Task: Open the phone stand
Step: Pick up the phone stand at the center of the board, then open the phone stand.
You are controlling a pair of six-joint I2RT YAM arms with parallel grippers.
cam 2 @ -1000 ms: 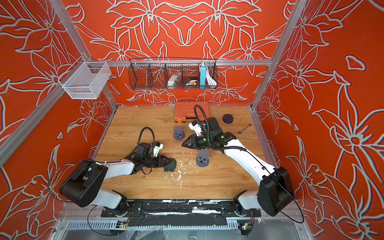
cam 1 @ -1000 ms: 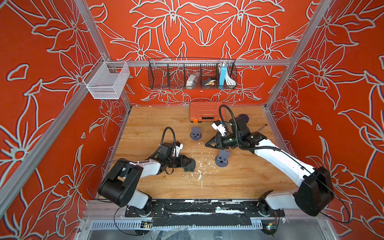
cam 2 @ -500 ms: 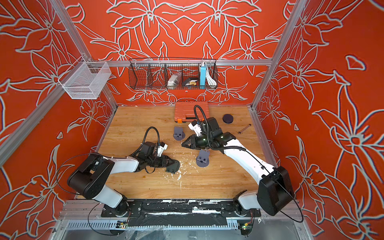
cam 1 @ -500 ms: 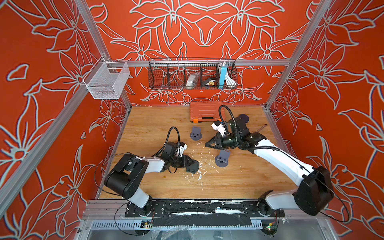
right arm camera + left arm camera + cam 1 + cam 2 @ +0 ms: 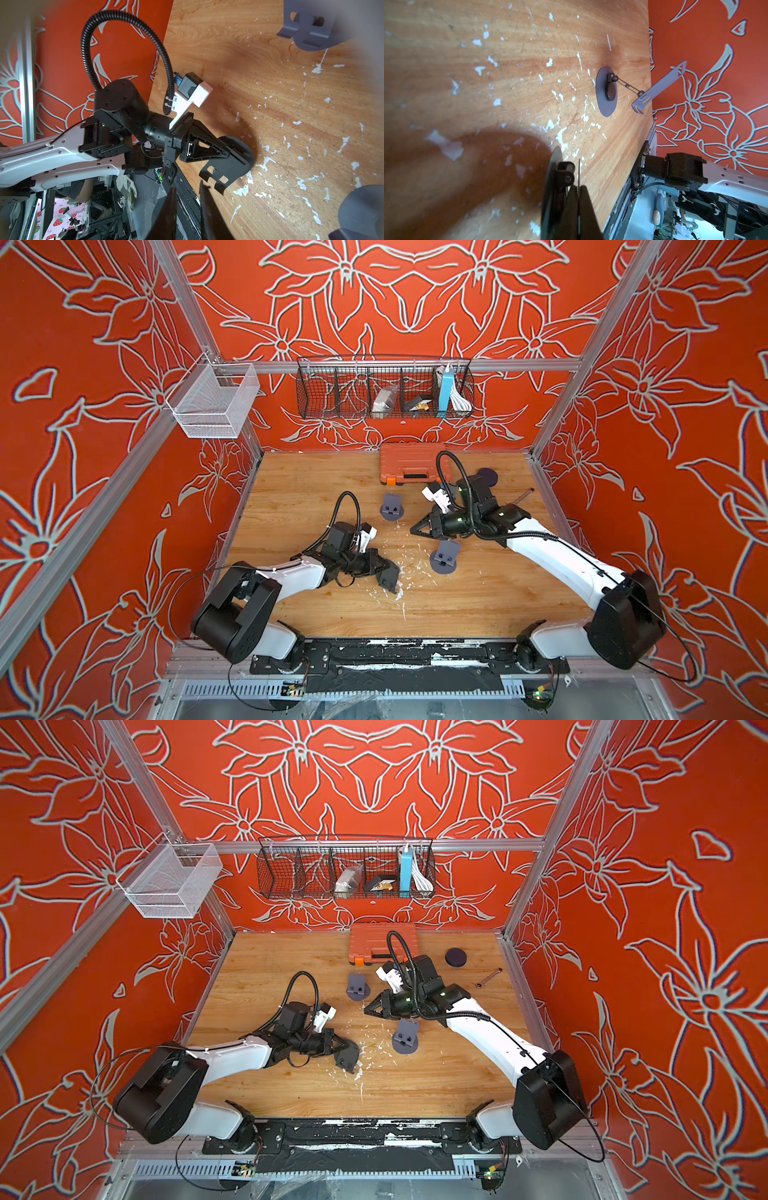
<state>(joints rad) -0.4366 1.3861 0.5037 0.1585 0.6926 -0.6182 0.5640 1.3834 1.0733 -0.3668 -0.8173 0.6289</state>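
A dark phone stand [image 5: 390, 577] [image 5: 347, 1055], with a round base and a cut-out plate, is at the table's front middle. My left gripper [image 5: 383, 570] [image 5: 341, 1048] is shut on it. In the left wrist view the thin plate edge sits clamped in the left gripper [image 5: 579, 188], with the round base [image 5: 552, 182] beside the fingers. In the right wrist view the phone stand [image 5: 236, 160] shows its plate folded along the base. My right gripper [image 5: 415, 529] [image 5: 368, 1009] [image 5: 188, 199] hovers behind it, open a little and empty.
Two grey stands, unfolded, are on the table [image 5: 392, 508] [image 5: 444, 559], and a flat dark disc [image 5: 487, 477] lies at the back right. An orange case [image 5: 409, 466] sits against the back wall, a wrench [image 5: 523, 495] by the right wall. White flakes litter the middle of the table.
My left arm has slid right towards the centre, carrying the dark stand, and its jaws have closed onto the plate. The right gripper's jaws have narrowed; that arm stayed in place.
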